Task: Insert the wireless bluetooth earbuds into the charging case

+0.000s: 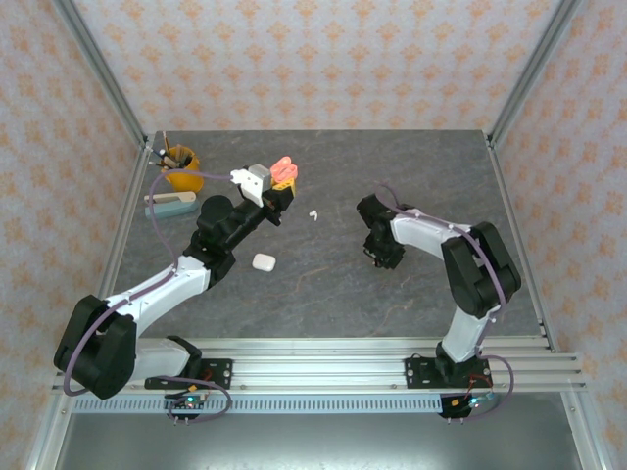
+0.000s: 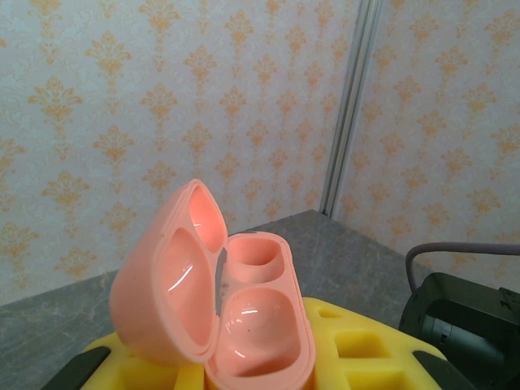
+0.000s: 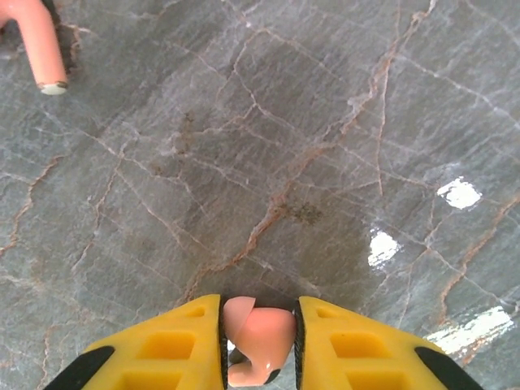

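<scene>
**Step in hand:** pick-up of a salmon earbud.

**Right tool:** The right tool (image 1: 381,251) stands low over the desk (image 1: 411,166), right of centre. Its yellow pads (image 3: 162,349) are closed against both sides of a salmon earbud (image 3: 258,327). Whether the bud is clear of the surface cannot be told. A second salmon earbud (image 3: 42,47) lies on the desk ahead of that tool and apart from it.

**Left tool:** The left tool (image 1: 270,192) is clamped on the salmon charging case (image 2: 244,325), held raised toward the far edge, left of centre. The lid is hinged open and both wells appear empty.

**Relative positions:** The gripped bud and the open case are well apart. A white earbud (image 1: 313,213) lies on the desk between them. A white charging case (image 1: 263,261) lies nearer the middle, beside the left arm.

**Judgement:** The next move calls for lifting the bud, carrying it across to the open case, and turning it stem-down over a well. The grip sits near the pad tips on a small rounded body, so slippage or rotation is the chief risk.
</scene>
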{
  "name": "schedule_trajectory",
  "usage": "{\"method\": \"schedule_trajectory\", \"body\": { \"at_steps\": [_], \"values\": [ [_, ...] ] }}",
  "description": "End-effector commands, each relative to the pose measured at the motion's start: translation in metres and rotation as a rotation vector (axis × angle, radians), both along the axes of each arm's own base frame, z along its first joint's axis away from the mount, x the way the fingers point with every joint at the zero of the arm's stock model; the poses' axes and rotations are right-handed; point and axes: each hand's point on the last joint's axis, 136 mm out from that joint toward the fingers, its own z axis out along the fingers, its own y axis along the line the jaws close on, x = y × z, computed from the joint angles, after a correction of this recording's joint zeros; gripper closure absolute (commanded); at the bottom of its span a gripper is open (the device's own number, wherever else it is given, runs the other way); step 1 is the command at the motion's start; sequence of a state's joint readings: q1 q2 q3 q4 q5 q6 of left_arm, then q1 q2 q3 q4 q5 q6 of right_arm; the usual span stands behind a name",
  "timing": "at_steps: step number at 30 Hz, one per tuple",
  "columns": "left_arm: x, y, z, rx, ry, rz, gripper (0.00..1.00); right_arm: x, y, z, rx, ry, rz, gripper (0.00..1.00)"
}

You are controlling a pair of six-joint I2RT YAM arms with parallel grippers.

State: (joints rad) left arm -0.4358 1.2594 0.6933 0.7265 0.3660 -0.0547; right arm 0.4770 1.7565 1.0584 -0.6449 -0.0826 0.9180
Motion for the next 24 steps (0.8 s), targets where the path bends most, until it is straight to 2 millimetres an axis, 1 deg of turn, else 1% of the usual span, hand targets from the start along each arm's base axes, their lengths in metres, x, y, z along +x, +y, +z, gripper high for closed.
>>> {"method": "schedule_trajectory", "body": {
  "at_steps": [1,8,12,14,18,24],
  "values": [
    [-0.004,0.0,0.018,-0.015,-0.049,-0.02,1.0,0.003,-0.008,0.008,-0.027,-0.067,0.048,0.75],
    [-0.007,-0.002,0.016,-0.008,-0.048,-0.037,1.0,0.009,-0.018,0.045,-0.071,-0.186,0.128,0.78],
    [-0.01,-0.005,0.018,-0.001,-0.057,-0.06,1.0,0.013,-0.019,0.076,-0.067,-0.261,0.167,0.79],
    [-0.013,-0.007,0.019,0.004,-0.061,-0.08,1.0,0.015,-0.017,0.096,-0.058,-0.303,0.188,0.79],
    [-0.018,-0.012,0.019,0.014,-0.065,-0.114,1.0,0.023,-0.011,0.146,-0.026,-0.403,0.232,0.79],
    [-0.02,-0.016,0.02,0.031,-0.082,-0.128,1.0,0.037,0.009,0.225,0.044,-0.545,0.305,0.79]
  ]
}}
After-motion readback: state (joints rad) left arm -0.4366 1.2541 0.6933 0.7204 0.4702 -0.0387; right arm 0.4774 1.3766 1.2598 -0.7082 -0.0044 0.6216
